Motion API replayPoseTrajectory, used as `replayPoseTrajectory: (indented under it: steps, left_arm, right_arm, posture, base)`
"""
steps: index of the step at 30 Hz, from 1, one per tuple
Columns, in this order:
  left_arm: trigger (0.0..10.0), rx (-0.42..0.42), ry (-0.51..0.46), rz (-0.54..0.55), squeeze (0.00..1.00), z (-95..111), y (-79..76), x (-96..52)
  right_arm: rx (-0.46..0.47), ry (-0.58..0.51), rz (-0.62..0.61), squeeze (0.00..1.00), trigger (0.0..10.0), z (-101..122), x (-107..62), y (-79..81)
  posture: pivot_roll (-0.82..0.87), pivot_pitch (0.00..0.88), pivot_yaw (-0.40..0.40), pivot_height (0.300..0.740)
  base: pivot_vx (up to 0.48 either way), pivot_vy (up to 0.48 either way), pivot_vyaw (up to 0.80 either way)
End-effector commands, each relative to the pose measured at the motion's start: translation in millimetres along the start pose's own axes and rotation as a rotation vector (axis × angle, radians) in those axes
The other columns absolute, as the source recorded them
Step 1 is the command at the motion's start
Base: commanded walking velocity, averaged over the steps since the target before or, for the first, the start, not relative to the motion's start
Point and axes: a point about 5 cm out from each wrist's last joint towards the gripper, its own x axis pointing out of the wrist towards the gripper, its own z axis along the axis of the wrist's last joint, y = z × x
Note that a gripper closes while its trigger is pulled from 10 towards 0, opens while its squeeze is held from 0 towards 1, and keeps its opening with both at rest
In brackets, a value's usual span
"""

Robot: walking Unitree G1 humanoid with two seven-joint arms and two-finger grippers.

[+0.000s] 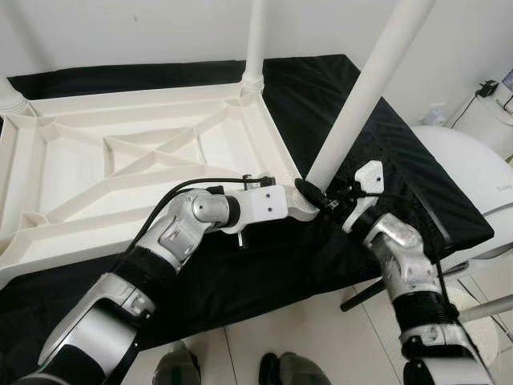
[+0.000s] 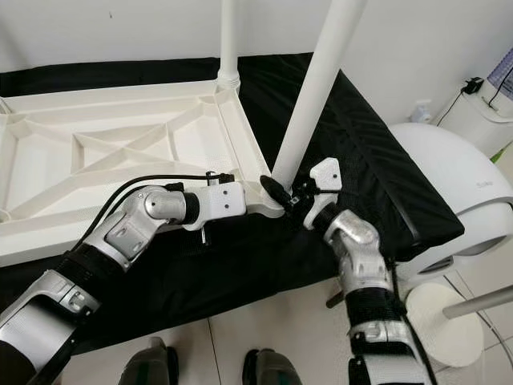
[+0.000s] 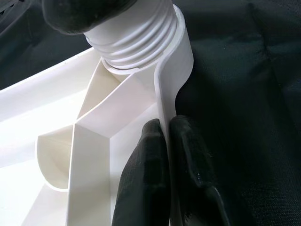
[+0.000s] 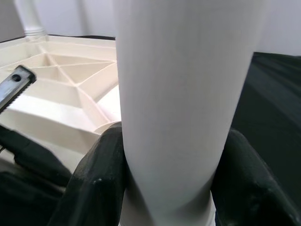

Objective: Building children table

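The white plastic tabletop (image 1: 120,152) lies upside down on a black cloth, ribs facing up. A long white leg (image 1: 365,88) stands in the near right corner socket, its threaded base (image 3: 136,37) seated there. My right gripper (image 1: 318,196) is shut on this leg just above the socket, a black finger (image 4: 101,165) on either side of the tube. My left gripper (image 1: 298,210) is shut on the tabletop's rim (image 3: 164,84) beside that corner, one finger inside the wall and one outside. Another leg (image 1: 255,40) stands at the far right corner, and a third (image 1: 10,96) at the far left.
The black cloth (image 1: 385,136) covers a raised platform whose edge falls off at the right. A white rounded appliance (image 1: 469,172) stands on the floor to the right, with a white disc (image 2: 449,321) and a dark rod (image 1: 365,295) near it. My feet (image 1: 176,369) are at the front edge.
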Motion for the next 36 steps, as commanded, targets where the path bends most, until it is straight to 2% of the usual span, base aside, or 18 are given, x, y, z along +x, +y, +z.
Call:
replayPoseTrajectory:
  steps: [1, 9, 10, 14, 15, 16, 17, 18, 19, 20, 22, 24, 27, 30, 34, 36]
  left_arm:
    - [10.0, 0.061, -0.039, -0.054, 0.00, 11.8, -8.0, 5.5]
    - [10.0, 0.061, -0.042, -0.063, 0.00, 12.3, -10.2, 6.2]
    - [10.0, 0.061, -0.044, -0.066, 0.00, 12.5, -11.0, 6.5]
    - [10.0, 0.060, -0.044, -0.068, 0.00, 12.6, -11.5, 6.6]
    - [10.0, 0.059, -0.044, -0.070, 0.00, 12.2, -12.2, 6.4]
    - [10.0, 0.059, -0.044, -0.070, 0.00, 12.2, -12.2, 6.4]
    - [10.0, 0.058, -0.043, -0.071, 0.00, 11.9, -12.5, 6.2]
    - [10.0, 0.058, -0.043, -0.071, 0.00, 11.9, -12.5, 6.2]
    - [10.0, 0.057, -0.044, -0.073, 0.00, 12.0, -13.0, 6.1]
    - [10.0, 0.057, -0.044, -0.073, 0.00, 12.0, -13.0, 6.1]
    - [10.0, 0.055, -0.046, -0.075, 0.00, 12.6, -13.5, 6.4]
    - [10.0, 0.054, -0.047, -0.075, 0.00, 13.3, -13.3, 6.7]
    - [10.0, 0.054, -0.047, -0.074, 0.00, 13.3, -13.0, 6.7]
    - [10.0, 0.049, -0.044, -0.067, 0.00, 12.7, -11.6, 5.6]
    - [10.0, 0.047, -0.039, -0.062, 0.00, 11.5, -10.8, 4.3]
    - [10.0, 0.046, -0.038, -0.060, 0.00, 11.2, -10.6, 4.0]
  right_arm:
    - [0.063, -0.016, -0.020, 0.00, 10.0, -2.5, 7.1, 9.8]
    - [0.106, -0.032, -0.144, 0.00, 10.0, -6.8, 10.1, 16.7]
    - [0.117, -0.044, -0.194, 0.00, 10.0, -7.8, 11.8, 20.9]
    - [0.124, -0.052, -0.228, 0.00, 10.0, -7.9, 12.6, 24.1]
    - [0.128, -0.065, -0.308, 0.00, 10.0, -7.0, 16.2, 28.3]
    - [0.128, -0.065, -0.308, 0.00, 10.0, -7.0, 16.2, 28.3]
    - [0.130, -0.074, -0.363, 0.00, 10.0, -6.1, 18.4, 30.9]
    - [0.130, -0.074, -0.363, 0.00, 10.0, -6.1, 18.4, 30.9]
    - [0.126, -0.077, -0.442, 0.00, 10.0, -5.6, 21.2, 33.8]
    - [0.126, -0.077, -0.442, 0.00, 10.0, -5.6, 21.2, 33.8]
    - [0.099, -0.043, -0.592, 0.00, 10.0, -9.0, 26.5, 37.9]
    - [0.062, -0.006, -0.676, 0.00, 10.0, -11.0, 29.6, 39.9]
    - [0.049, 0.014, -0.696, 0.00, 10.0, -11.8, 30.5, 39.9]
    - [0.036, 0.030, -0.763, 0.00, 10.0, -12.1, 27.3, 33.3]
    - [0.033, 0.035, -0.785, 0.00, 10.0, -13.1, 25.1, 32.2]
    - [0.034, 0.031, -0.783, 0.03, 10.0, -13.4, 24.5, 32.9]
  posture:
    - [-0.02, 0.038, -0.045, 0.740]
    - [-0.02, 0.043, -0.041, 0.740]
    - [-0.02, 0.044, -0.042, 0.740]
    - [-0.02, 0.044, -0.042, 0.740]
    - [-0.02, 0.048, -0.041, 0.740]
    - [-0.02, 0.048, -0.041, 0.740]
    - [-0.02, 0.048, -0.041, 0.740]
    - [-0.02, 0.048, -0.041, 0.740]
    - [-0.02, 0.055, -0.041, 0.740]
    - [-0.02, 0.055, -0.041, 0.740]
    - [-0.02, 0.061, -0.040, 0.740]
    - [-0.02, 0.065, -0.044, 0.740]
    - [-0.02, 0.067, -0.044, 0.740]
    - [-0.01, 0.072, -0.046, 0.740]
    - [-0.01, 0.073, -0.046, 0.740]
    - [-0.02, 0.076, -0.044, 0.740]
  base:
    - [0.000, 0.000, 0.00]
    - [0.000, 0.000, 0.00]
    - [0.000, 0.000, 0.00]
    - [0.000, 0.000, 0.00]
    - [0.000, 0.000, 0.00]
    - [0.000, 0.000, 0.00]
    - [0.000, 0.000, 0.00]
    - [0.000, 0.000, 0.00]
    - [0.000, 0.000, 0.00]
    - [0.000, 0.000, 0.00]
    - [0.000, 0.000, 0.00]
    - [0.000, 0.000, 0.00]
    - [0.000, 0.000, 0.00]
    - [0.000, 0.000, 0.00]
    - [0.000, 0.000, 0.00]
    - [0.000, 0.000, 0.00]
